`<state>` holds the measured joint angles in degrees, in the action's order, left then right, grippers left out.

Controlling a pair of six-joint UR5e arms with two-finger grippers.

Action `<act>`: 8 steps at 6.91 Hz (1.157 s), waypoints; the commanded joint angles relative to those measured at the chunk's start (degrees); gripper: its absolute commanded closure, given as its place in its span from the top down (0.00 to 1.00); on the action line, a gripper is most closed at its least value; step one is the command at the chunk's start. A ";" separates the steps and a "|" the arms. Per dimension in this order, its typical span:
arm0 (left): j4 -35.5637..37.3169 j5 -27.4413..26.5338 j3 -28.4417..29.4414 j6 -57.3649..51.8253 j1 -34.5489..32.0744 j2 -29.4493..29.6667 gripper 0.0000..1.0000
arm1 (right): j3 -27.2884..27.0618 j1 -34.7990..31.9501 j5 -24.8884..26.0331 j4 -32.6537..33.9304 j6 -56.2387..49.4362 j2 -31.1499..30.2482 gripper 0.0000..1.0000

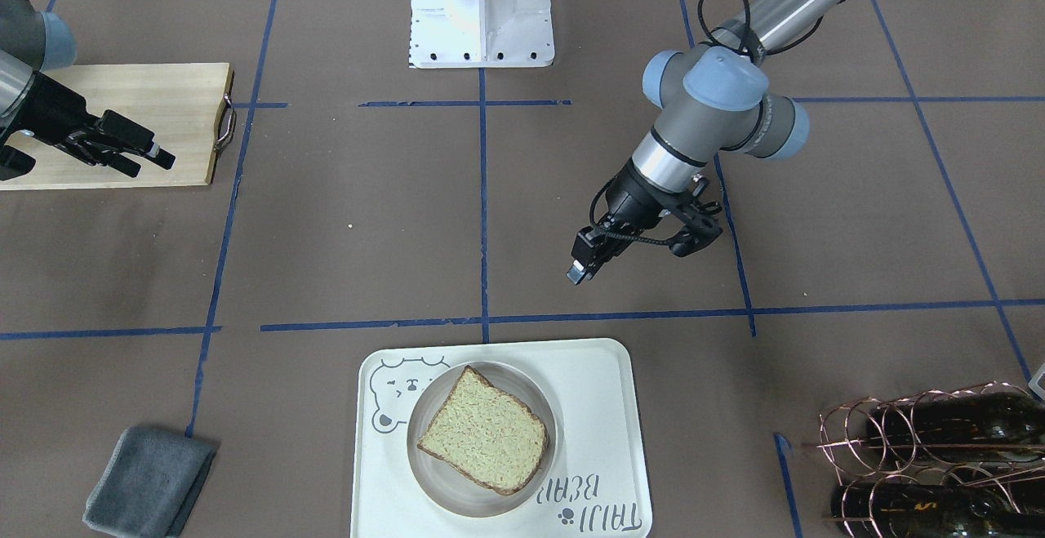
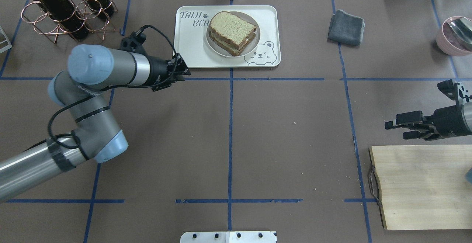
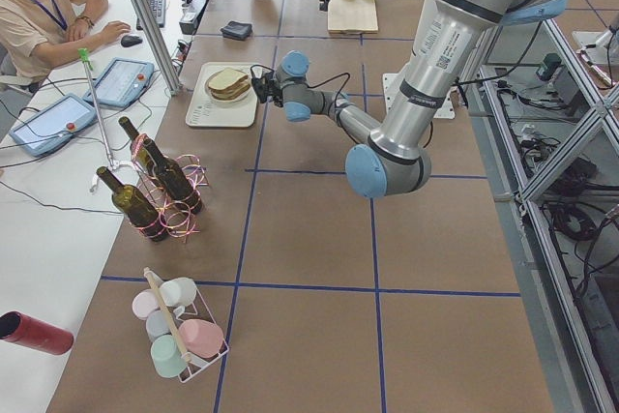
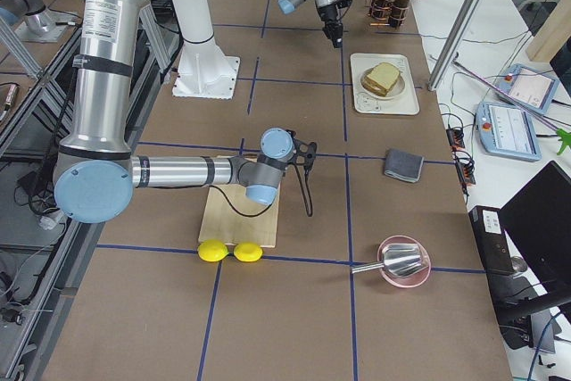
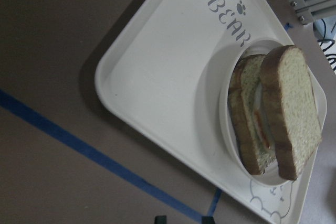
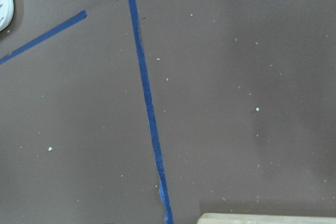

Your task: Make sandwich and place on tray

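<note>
The sandwich [image 2: 232,33] is stacked on a round plate [image 2: 214,48], and the plate is set inside the tray [image 2: 191,47], at the far middle of the surface. Two slices are seen with the egg between them; a strip of white and orange shows at the open side in the left wrist view. The top slice sits slightly askew over the bottom one.

The stack is judged to be light, soft and easily crushed. Nothing binds the layers, so the egg is likely to slip out if the stack is tilted or squeezed hard. If it must be moved, it is best taken gently across the darker crust edges with both slices caught together, or carried by the plate's rim, which is stiff.

The left gripper [image 2: 180,70] is held just beside the tray's near left corner, its jaws slightly apart and empty. The right gripper [image 2: 402,128] is parked well apart on the right, just beyond the cutting board [image 2: 416,184], jaws spread and empty.
</note>
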<state>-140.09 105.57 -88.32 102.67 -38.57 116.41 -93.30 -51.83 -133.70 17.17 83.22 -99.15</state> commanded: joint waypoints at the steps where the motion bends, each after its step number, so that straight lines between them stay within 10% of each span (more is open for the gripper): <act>1: 0.17 5.75 -10.44 -21.08 -3.15 -15.19 0.35 | 0.04 -4.56 -0.24 9.49 -13.86 -0.78 1.00; 5: 0.17 23.58 -11.53 -67.14 -24.65 -34.55 0.36 | -0.57 -22.84 -8.22 35.61 -56.26 -3.66 1.00; 8: 14.32 28.46 -12.31 -98.00 -40.74 -39.85 0.36 | -0.75 -24.80 -8.42 37.49 -62.38 -8.77 1.00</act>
<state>-133.97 132.65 -99.92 17.22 -72.75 78.21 -93.91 -75.49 -141.88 53.26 23.04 -106.46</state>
